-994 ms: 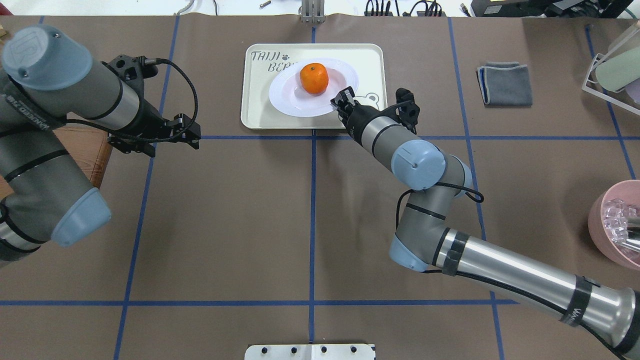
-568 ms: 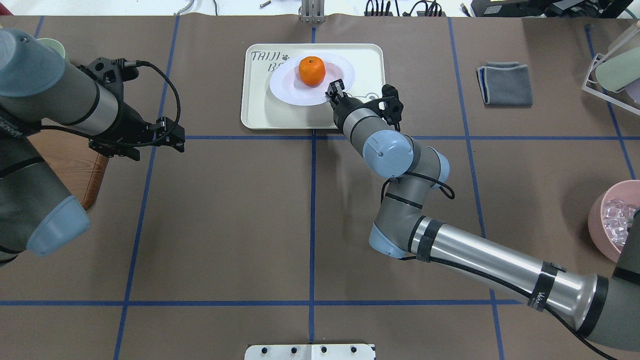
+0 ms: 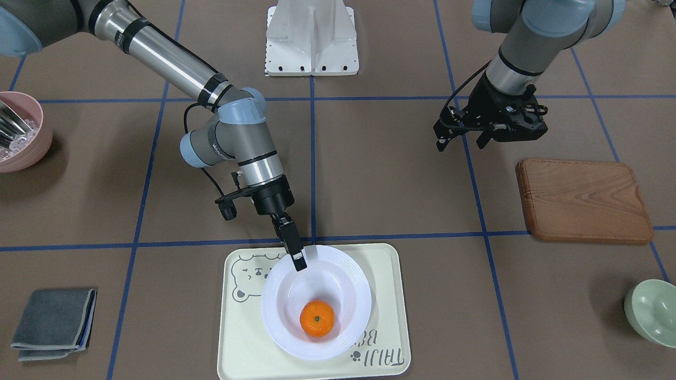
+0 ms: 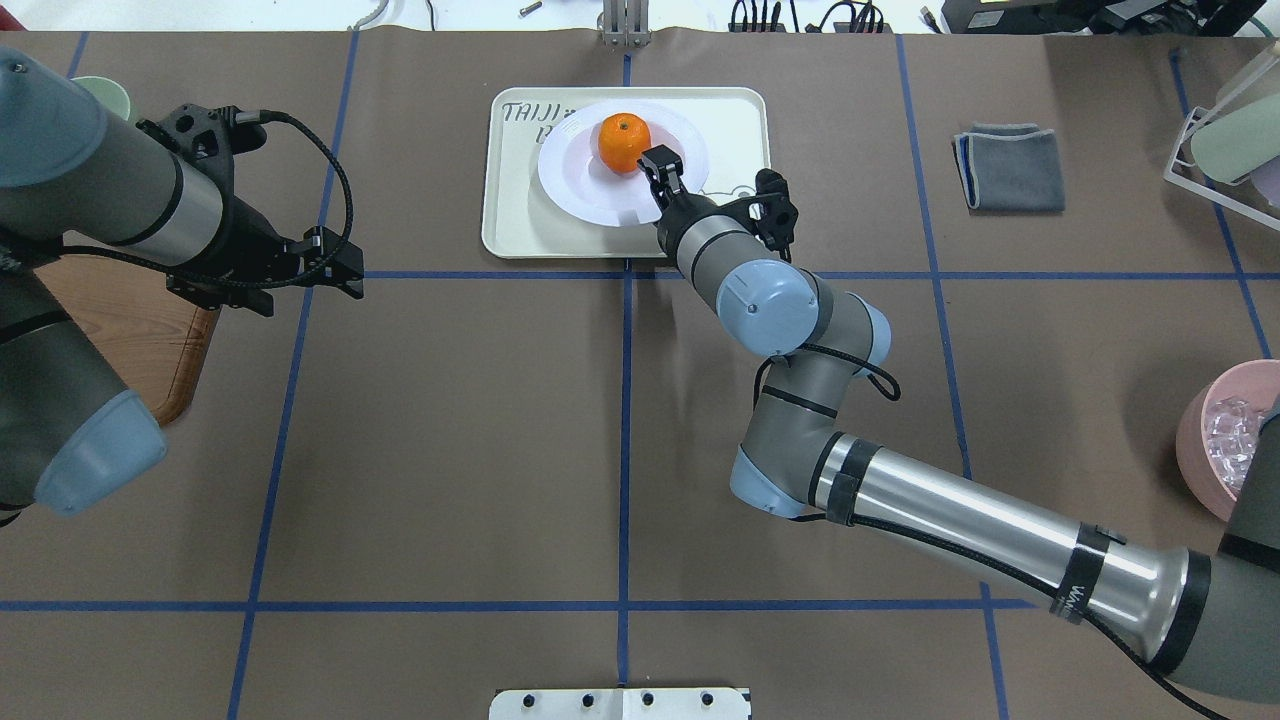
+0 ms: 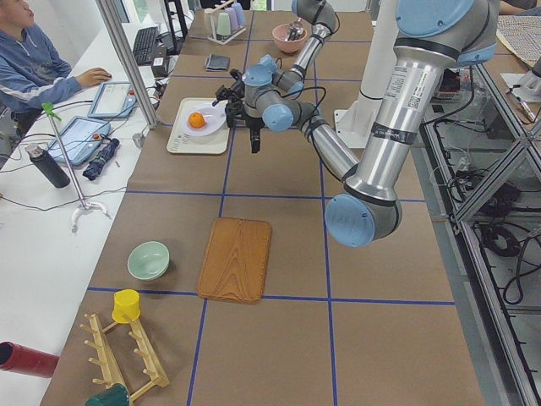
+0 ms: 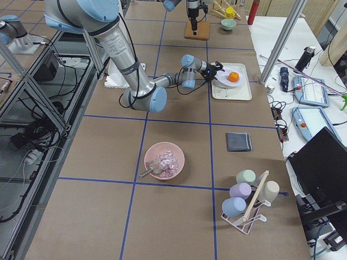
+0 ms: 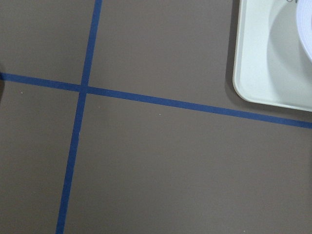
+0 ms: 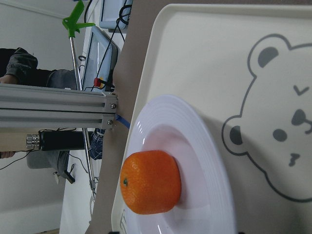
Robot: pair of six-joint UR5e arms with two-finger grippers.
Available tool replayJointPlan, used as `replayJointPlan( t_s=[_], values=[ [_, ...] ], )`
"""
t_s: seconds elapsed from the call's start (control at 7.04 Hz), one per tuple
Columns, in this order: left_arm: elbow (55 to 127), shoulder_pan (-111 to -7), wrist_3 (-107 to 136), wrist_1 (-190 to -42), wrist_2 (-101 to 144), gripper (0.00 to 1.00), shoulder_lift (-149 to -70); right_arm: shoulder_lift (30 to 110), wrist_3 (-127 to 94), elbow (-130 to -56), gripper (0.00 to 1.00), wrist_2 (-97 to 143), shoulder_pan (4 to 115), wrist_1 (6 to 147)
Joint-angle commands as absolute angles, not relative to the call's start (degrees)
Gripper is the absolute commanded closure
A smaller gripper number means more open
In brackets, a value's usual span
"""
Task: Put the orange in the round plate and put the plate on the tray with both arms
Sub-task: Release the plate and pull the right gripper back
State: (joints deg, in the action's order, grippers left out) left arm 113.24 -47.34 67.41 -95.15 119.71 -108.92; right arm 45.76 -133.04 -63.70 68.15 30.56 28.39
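Overhead exterior view: right gripper [image 4: 660, 163] has its fingers opening at the round plate [image 4: 585, 190] rim over the tray [image 4: 510, 228], orange [image 4: 623, 142] inside; left gripper [image 4: 357, 281] fingers hang spread above the desk [image 4: 450, 420].

The orange [image 3: 317, 318], low in the centre of the front-facing view, is glowing bright orange with a tiny green stem dot. The round plate [image 3: 356, 285] is shining glossy white, its rim carrying concentric ridges. The tray [image 3: 240, 343] is showing cream, bearing a grey bear-face drawing and grey lettering. The table [image 3: 380, 174] is wearing dull brown, crossed by a blue tape grid. The right arm [image 3: 163, 58] and the left arm [image 3: 520, 58] are showing silver-grey with light-blue joint caps. The right gripper [image 3: 299, 262] and the left gripper [image 3: 459, 142] are showing black. At right, the board [image 3: 583, 200] is displaying warm brown wood grain and the green bowl [image 3: 652, 311] is showing a pale tint. At left, the pink bowl [image 3: 24, 148] and the grey cloth [image 3: 53, 322] are sitting plain.
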Motion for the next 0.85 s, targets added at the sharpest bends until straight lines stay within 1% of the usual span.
replayJointPlan(
  t_s=[0.0, 0.14, 0.28, 0.43, 0.71],
  values=[
    [113.12, -47.37, 67.41, -95.01, 119.71, 0.03, -109.25, 50.07, -133.07, -73.34, 0.00, 70.21, 30.59, 29.78],
    [113.03, -47.37, 67.33, -95.01, 119.71, 0.03, -109.34, 53.23, -132.89, -79.83, 0.00, 72.23, 30.50, 32.67],
    [112.68, -47.37, 67.06, -95.01, 119.71, 0.03, -109.34, 55.70, -132.54, -83.55, 0.00, 73.90, 30.50, 33.57],
    [112.41, -47.46, 66.63, -95.01, 119.71, 0.03, -109.25, 58.59, -131.67, -86.37, 0.00, 76.09, 30.67, 33.57],
    [112.32, -47.81, 66.45, -95.10, 119.71, 0.03, -109.07, 63.78, -123.89, -89.90, 0.00, 85.72, 35.13, 33.49]
  ],
)
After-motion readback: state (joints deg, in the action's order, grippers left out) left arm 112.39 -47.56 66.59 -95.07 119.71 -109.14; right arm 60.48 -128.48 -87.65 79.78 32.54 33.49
